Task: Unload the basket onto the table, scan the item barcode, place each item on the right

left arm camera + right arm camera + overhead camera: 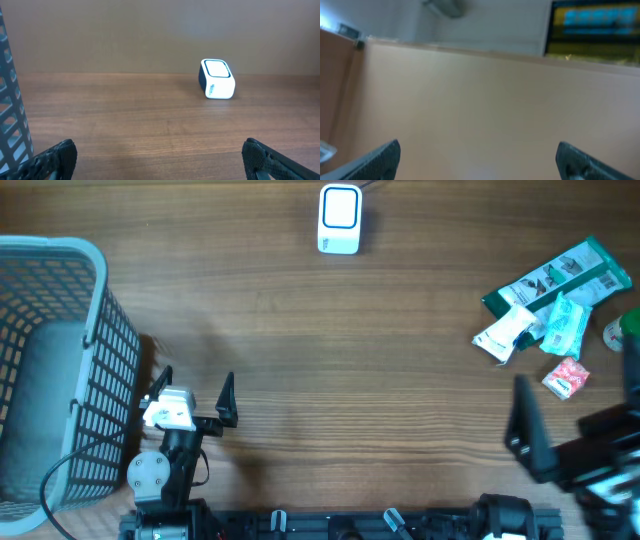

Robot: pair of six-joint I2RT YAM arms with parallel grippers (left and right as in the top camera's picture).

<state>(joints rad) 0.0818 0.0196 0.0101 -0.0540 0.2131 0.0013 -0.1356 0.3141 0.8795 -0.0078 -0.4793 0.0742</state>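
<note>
Left claw (pixel 195 388) and right claw (pixel 578 405) both gape wide, holding nothing. Green packet (pixel 560 280) lies in the pile at upper right; barcode scanner (pixel 339 218) top centre. Packet probably light, crinkly and slippery; I'd pinch a flat edge.

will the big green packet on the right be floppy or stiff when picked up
Probably floppy: the green packet looks like a thin flat pouch, so it may sag. Likely light. It lies against smaller packets, so lifting it might drag them.
</note>
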